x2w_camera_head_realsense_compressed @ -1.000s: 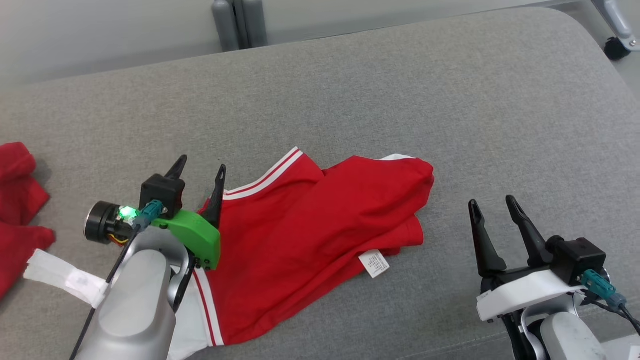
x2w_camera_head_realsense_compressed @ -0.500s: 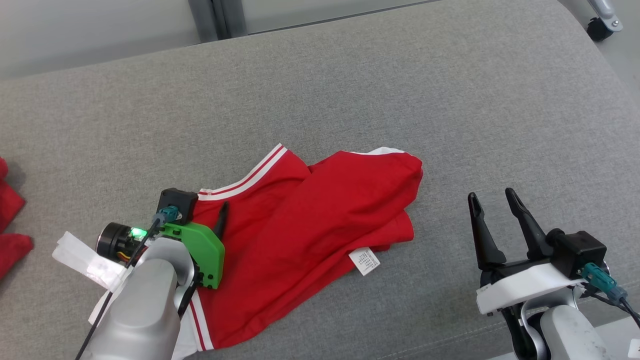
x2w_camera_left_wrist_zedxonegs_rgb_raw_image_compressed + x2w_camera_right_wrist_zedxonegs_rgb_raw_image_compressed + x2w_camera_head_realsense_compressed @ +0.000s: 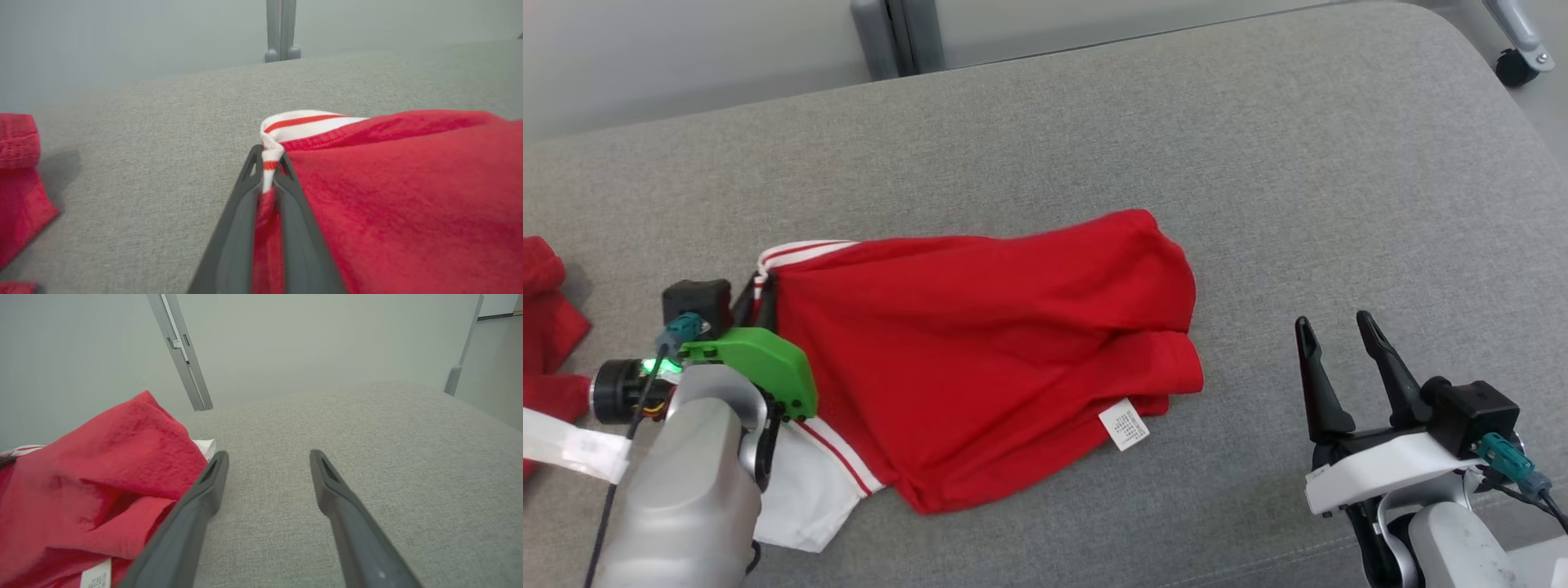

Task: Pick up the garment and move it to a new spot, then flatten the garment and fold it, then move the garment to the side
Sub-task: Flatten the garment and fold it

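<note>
At the left, a spare red cloth (image 3: 547, 310) lies apart on the grey cushion (image 3: 1217, 131). The left gripper (image 3: 267, 165) is clamped on the striped hem (image 3: 302, 121) of the garment (image 3: 988, 335), probably a firm edge for dragging. The garment lies bunched mid-cushion. At the right, the right gripper (image 3: 1333, 320) rests with fingers apart, holding nothing.

Red garment (image 3: 988, 343), soft cloth, white-and-red striped band (image 3: 805, 247) at left end. Lies rumpled, not flat, spread left to right across middle of grey cushion (image 3: 1258, 163), closer to near edge. Right end folded over itself in thick lump. White label (image 3: 1125, 425) sticks out at near side. White part (image 3: 800, 498) peeks out at near left. Striped band pinched in left tool (image 3: 267, 163), bunched there.
</note>
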`<state>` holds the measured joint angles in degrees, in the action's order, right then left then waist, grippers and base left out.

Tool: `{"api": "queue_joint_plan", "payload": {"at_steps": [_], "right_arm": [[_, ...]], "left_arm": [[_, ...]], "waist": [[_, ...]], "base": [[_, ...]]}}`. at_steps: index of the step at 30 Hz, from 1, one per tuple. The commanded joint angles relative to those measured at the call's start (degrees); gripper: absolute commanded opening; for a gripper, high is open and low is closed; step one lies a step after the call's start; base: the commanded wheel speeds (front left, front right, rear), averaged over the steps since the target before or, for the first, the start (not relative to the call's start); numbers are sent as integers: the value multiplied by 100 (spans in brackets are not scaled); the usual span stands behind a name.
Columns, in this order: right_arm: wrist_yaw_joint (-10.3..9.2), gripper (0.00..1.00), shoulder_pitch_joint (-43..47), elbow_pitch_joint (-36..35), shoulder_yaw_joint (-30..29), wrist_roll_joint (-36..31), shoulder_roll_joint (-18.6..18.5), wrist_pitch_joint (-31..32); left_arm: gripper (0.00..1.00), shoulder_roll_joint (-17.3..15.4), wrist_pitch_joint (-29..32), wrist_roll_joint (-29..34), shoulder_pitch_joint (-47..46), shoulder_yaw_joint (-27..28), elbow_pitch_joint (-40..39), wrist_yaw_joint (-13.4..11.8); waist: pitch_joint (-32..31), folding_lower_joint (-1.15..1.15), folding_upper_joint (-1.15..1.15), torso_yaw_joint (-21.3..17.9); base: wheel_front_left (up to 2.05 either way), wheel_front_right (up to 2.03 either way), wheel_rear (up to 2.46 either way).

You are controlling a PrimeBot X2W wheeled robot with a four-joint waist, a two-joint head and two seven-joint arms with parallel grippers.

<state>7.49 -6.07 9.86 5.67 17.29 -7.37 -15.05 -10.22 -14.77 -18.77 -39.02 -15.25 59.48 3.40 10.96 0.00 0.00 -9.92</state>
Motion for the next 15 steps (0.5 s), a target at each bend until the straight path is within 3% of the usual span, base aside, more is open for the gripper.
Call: {"api": "queue_joint_plan", "payload": {"at_steps": [1,4,6,12,15], "right_arm": [[0,100,36,2,9,-38,14,-19],[0,100,51,9,7,-43,8,-19],[0,100,54,20,12,-38,-5,-19],[0,100,98,37,-24,-61,-43,-19],[0,100,146,50,-13,-83,-37,-19]], "left_arm": [[0,-91,-46,-66,66,91,-86,-116],[3,-104,-41,-42,261,193,-355,-198],[100,-146,-43,-4,359,247,-496,-196],[100,-80,-44,121,754,556,-1418,-307],[100,50,-45,214,1198,875,-2262,-323]], "waist": [[-24,0,0,32],[-38,0,0,55],[-43,0,0,63],[-161,0,0,140],[-293,0,0,253]], "base": [[0,0,0],[0,0,0],[0,0,0],[0,0,0],[0,0,0]]}}
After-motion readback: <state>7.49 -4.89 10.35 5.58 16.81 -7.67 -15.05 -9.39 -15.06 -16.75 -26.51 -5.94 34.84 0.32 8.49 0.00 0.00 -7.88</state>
